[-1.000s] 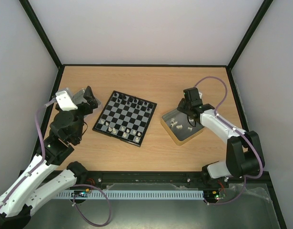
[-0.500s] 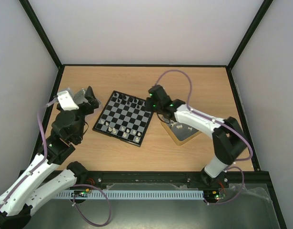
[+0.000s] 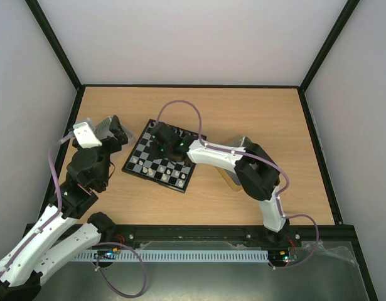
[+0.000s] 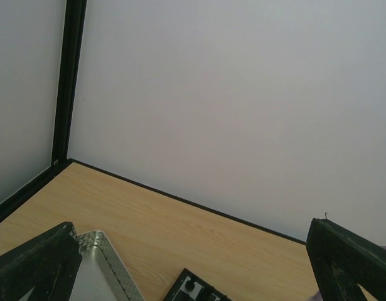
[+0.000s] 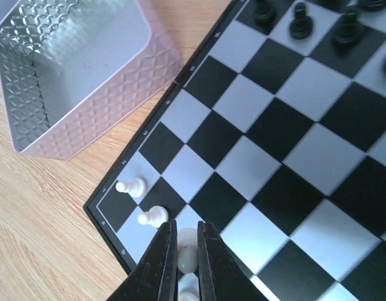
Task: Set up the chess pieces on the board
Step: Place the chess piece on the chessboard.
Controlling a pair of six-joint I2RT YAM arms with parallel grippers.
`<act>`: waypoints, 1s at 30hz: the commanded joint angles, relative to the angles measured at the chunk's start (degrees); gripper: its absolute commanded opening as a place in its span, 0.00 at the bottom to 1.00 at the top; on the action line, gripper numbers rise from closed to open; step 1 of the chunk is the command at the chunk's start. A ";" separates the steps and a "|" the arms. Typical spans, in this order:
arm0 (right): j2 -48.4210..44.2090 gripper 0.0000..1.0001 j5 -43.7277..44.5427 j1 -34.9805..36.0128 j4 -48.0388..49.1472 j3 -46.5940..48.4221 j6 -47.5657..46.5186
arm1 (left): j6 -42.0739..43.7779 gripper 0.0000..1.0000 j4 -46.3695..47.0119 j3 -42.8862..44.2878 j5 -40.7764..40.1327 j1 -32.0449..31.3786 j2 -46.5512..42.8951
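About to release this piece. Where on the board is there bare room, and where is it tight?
On the board, the middle squares between the white pieces and the black pieces are bare. It is crowded right by the right gripper, where white pieces stand close, and along the black row.

From above, the right arm covers the board's middle and part of its right edge and most of a tray; the chess pieces are too small to identify.
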 commanded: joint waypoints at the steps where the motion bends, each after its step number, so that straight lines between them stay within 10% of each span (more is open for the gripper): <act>1: 4.52 0.07 -0.81 1.72 -1.77 5.40 -0.74 | 0.87 1.00 2.05 -0.65 -1.32 0.42 -0.37; 30: 14.09 0.10 -2.32 3.76 -12.10 15.10 -4.04 | 0.78 0.99 2.16 -1.20 -0.68 0.75 -0.01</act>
